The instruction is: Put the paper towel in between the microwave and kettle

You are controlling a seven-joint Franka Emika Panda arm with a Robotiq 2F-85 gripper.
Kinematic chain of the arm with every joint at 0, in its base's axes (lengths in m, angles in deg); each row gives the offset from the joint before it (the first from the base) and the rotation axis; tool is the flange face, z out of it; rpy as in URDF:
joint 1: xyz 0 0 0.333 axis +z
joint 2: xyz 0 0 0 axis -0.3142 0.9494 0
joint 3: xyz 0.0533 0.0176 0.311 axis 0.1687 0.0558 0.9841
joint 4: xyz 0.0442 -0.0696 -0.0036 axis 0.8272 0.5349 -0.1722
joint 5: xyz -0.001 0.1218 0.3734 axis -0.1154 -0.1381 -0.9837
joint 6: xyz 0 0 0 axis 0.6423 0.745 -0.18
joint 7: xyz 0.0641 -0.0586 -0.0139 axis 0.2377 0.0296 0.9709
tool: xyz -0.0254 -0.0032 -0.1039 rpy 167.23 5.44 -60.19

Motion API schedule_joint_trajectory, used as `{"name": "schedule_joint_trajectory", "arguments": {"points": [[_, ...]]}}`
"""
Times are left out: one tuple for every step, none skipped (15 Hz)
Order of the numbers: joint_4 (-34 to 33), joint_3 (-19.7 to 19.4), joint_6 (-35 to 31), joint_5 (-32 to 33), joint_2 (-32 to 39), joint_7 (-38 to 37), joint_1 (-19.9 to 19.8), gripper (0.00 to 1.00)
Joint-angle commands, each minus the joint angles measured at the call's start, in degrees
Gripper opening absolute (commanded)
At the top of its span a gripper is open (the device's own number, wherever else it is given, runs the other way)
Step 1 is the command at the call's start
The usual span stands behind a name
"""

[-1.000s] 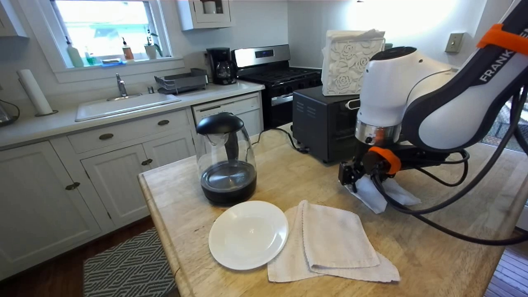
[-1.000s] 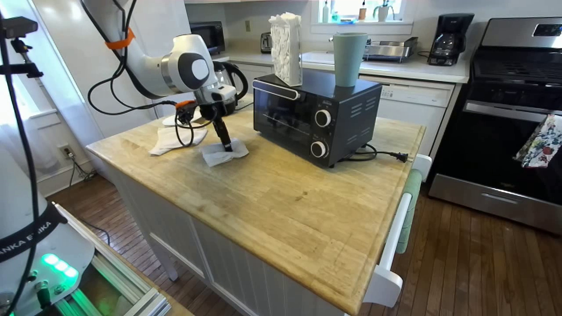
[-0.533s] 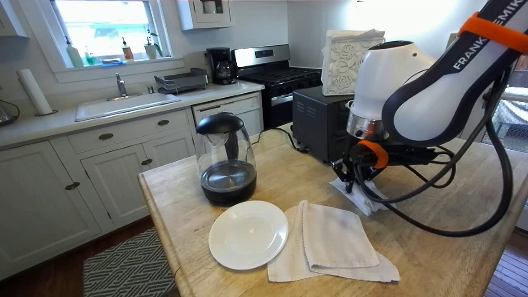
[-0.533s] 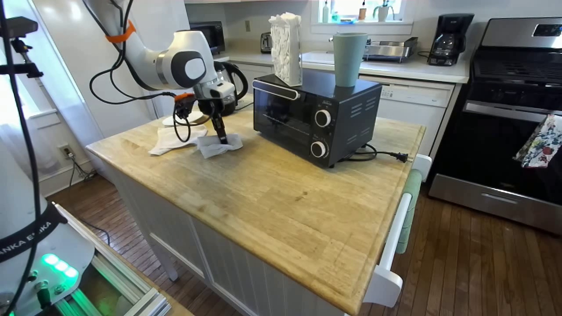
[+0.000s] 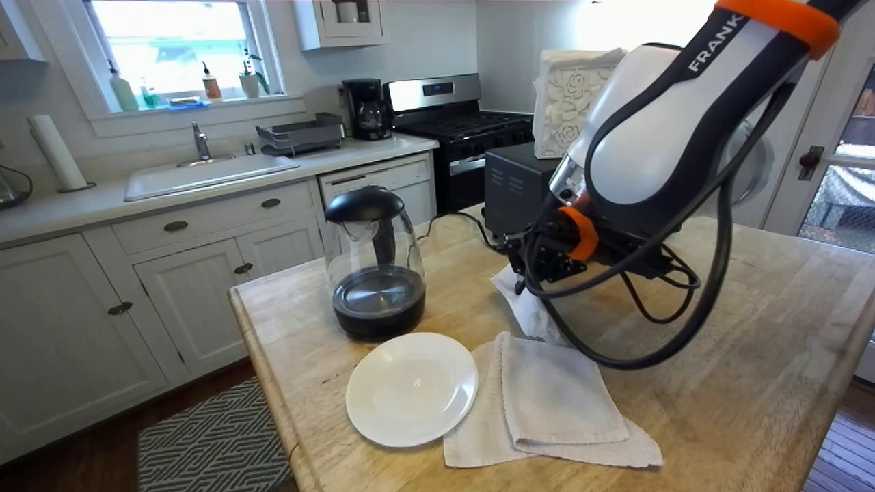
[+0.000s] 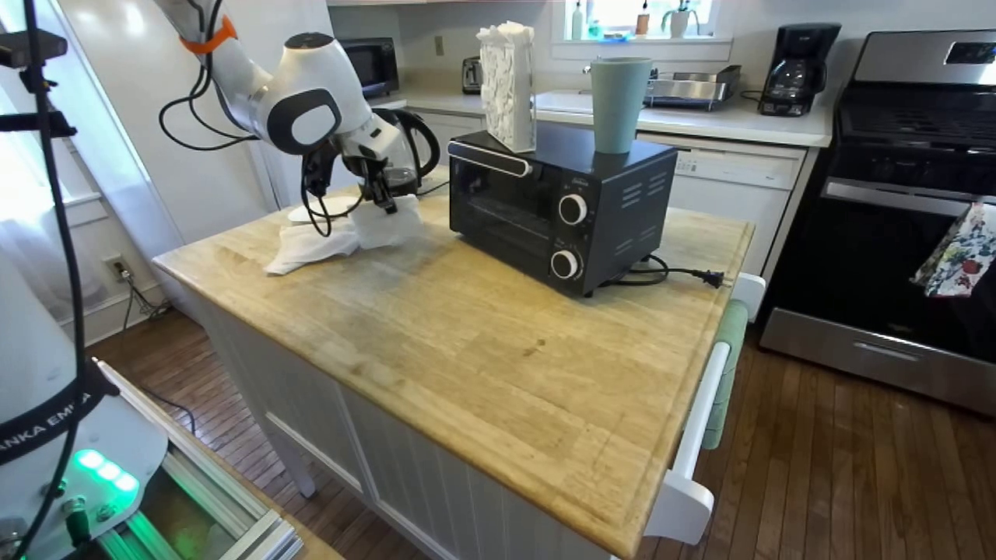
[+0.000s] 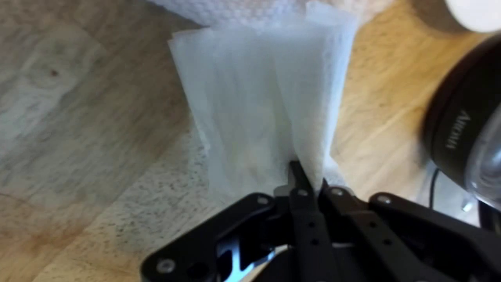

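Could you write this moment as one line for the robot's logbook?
Gripper: pinching paper towel | kettle: upright on wooden table | microwave: same table, green cup on top | release: not yet done

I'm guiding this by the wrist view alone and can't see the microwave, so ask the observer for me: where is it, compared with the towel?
Observer: In an exterior view, the microwave stands to the right of the towel.
Operator: Anything on top of it that I could knock?
Observer: Yes, a napkin holder and a green cup stand on it.
Operator: And the white curve at my top right?
Observer: That looks to be the plate; in an exterior view it lies whole in front of the kettle.
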Motion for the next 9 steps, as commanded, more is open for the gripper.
{"name": "schedule_joint_trajectory", "arguments": {"points": [[-3.36,6.80,-8.77,-4.64,2.76,1.83,-5.64,0.00],[-3.88,7.24,-11.12,-4.05,3.31,1.15,-6.32,0.00],[-4.44,7.64,-12.88,-3.50,3.96,0.54,-7.05,0.00],[-4.93,7.93,-14.22,-3.09,4.57,-0.03,-7.76,0.00],[-5.33,7.59,-15.70,-2.85,5.21,-0.44,-8.00,0.00],[-6.00,7.07,-16.45,-2.78,5.96,-0.75,-8.06,0.00],[-6.68,7.63,-16.57,-2.60,6.67,-1.06,-8.92,0.00],[-6.81,9.57,-14.27,-1.75,6.49,-1.17,-10.97,0.00],[-4.66,6.90,-14.64,-2.37,4.49,-0.13,-8.28,0.02]]}}
